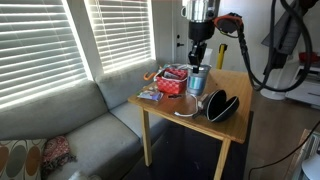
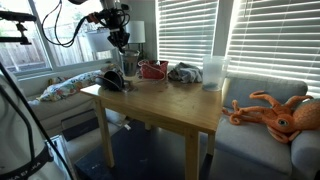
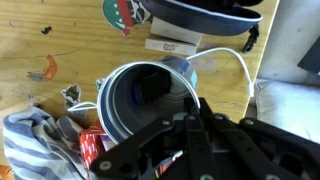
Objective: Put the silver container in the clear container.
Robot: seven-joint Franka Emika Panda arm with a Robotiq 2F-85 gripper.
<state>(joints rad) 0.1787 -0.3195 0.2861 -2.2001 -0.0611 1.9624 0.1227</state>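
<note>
The silver container (image 1: 197,82) stands upright near the table's middle, between a red patterned box and a black oval case. In the wrist view I look down into its dark open mouth (image 3: 140,100). My gripper (image 1: 197,60) comes straight down onto it; it also shows in an exterior view (image 2: 120,58). In the wrist view its fingers (image 3: 195,108) are close together with the cup's rim between them. I cannot tell whether the cup rests on the table or hangs just above it. The clear container (image 2: 213,70) stands empty at the table's far end, by the window.
A red patterned box (image 1: 172,82), a black oval case (image 1: 222,105) and a white cable (image 3: 228,55) lie close around the cup. A grey cloth (image 2: 183,72) lies between the box and the clear cup. A sofa (image 1: 80,125) flanks the wooden table (image 2: 170,105).
</note>
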